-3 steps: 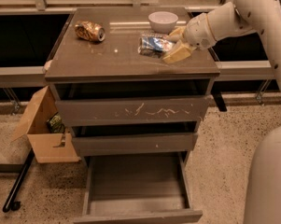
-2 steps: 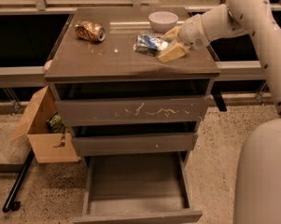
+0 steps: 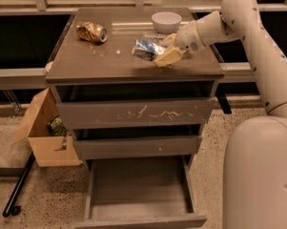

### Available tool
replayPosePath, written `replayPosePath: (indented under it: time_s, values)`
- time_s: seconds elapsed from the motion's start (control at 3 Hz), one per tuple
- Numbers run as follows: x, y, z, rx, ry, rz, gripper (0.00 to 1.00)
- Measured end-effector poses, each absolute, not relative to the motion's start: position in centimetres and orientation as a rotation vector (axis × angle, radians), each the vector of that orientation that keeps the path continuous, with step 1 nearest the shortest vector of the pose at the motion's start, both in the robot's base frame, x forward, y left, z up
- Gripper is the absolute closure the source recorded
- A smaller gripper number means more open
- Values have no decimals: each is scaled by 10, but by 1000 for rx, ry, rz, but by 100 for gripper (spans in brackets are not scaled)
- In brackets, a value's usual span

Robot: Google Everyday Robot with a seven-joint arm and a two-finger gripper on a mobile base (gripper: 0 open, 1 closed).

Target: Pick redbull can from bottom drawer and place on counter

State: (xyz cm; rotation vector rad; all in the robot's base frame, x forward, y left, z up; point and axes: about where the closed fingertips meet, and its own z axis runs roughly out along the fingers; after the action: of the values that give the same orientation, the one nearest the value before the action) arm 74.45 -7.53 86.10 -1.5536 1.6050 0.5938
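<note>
The robot's pincer [image 3: 163,50] reaches in from the right over the bench [image 3: 100,61], its two yellowish fingers [image 3: 168,59] clamped on the redbull can [image 3: 146,48]. The silver-and-blue can lies on its side, jutting left from the fingers, low over the right half of the glossy top. Whether it touches the surface cannot be told. Just behind the pincer stands a white bowl [image 3: 166,22] near the back edge. A dented gold-brown can [image 3: 91,32] lies on its side at the back left, well apart from the pincer. Below the top, the scratched drawer [image 3: 133,114] and the middle drawer [image 3: 136,147] each stand a little way out. The bottom drawer [image 3: 138,194] is pulled far out towards the camera. A cardboard box [image 3: 44,136] with open flaps sits on the speckled floor just left of the cabinet. The white arm [image 3: 250,30] curves down to the robot's body [image 3: 262,175] at the right.
</note>
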Motion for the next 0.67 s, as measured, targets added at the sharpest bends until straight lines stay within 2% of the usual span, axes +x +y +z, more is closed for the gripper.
replayPosePath:
  time_s: [0.33,0.67]
  values:
    - [752,-78,853,-1526,1668,615,85]
    - [758,-78,847,-1513,1721,629,60]
